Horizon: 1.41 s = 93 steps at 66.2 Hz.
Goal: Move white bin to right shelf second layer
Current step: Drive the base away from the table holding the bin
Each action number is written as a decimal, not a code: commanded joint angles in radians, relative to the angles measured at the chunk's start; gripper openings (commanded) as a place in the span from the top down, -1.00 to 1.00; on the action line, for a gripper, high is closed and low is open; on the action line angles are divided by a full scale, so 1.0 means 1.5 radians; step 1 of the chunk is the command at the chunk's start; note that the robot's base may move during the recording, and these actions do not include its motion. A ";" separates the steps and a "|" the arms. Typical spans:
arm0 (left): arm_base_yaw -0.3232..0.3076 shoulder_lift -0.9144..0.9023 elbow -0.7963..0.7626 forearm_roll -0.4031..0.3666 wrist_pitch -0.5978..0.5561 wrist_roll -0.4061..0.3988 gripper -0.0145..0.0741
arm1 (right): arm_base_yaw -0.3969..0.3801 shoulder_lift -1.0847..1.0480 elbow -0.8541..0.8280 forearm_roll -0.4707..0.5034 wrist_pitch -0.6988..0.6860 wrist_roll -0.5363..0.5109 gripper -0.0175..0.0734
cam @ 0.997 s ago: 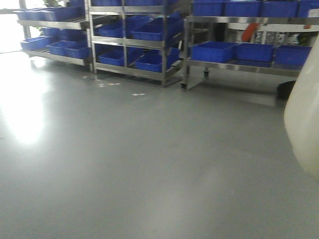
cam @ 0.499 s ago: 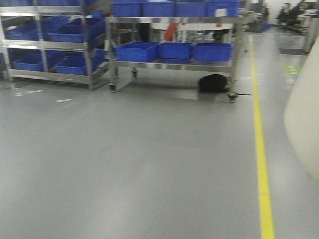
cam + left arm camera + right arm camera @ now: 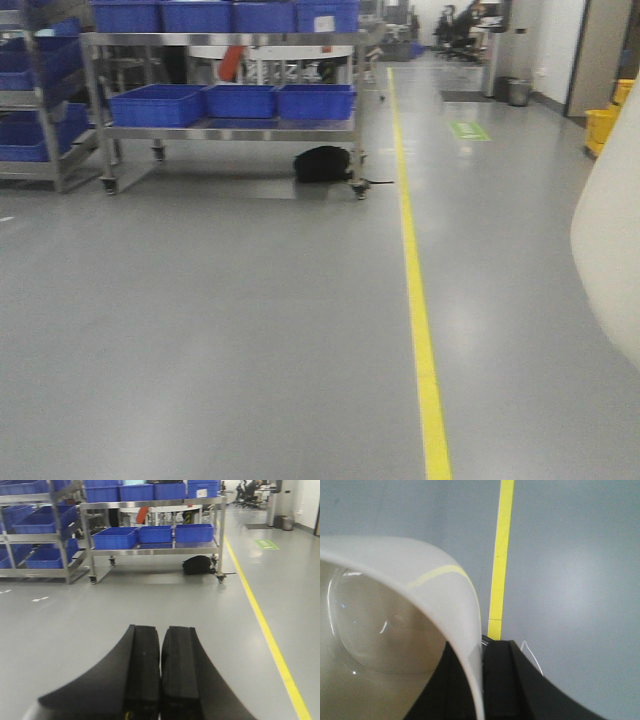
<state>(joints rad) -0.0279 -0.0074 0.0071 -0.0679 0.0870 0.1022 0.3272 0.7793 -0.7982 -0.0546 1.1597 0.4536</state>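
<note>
grey floor (image 3: 250,330) fills the views, the white bin (image 3: 385,630) cut off at frame edges, its wall pinched by the right gripper (image 3: 480,652), left gripper (image 3: 161,636) closed empty.

Open floor (image 3: 230,330) ahead, rack (image 3: 225,40) with blue crates (image 3: 155,104) well ahead at left, black bag (image 3: 322,163) beside its wheel, bin (image 3: 612,250) filling front view's right edge.

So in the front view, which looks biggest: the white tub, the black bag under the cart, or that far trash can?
1. white bin, cut off at the edge, very near the camera, which inflates it.
2. black bag.
3. grey trash can, far down the aisle, so real size unsure.
</note>
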 commanded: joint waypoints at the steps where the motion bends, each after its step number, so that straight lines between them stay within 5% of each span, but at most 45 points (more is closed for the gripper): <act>1: -0.002 -0.011 0.025 -0.004 -0.058 -0.002 0.48 | -0.003 -0.003 -0.018 -0.005 -0.034 -0.005 0.46; 93: -0.002 -0.011 0.025 -0.004 -0.058 -0.002 0.48 | -0.003 -0.003 -0.018 -0.002 -0.034 -0.005 0.46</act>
<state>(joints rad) -0.0279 -0.0074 0.0071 -0.0679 0.0870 0.1022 0.3272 0.7793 -0.7982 -0.0510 1.1597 0.4536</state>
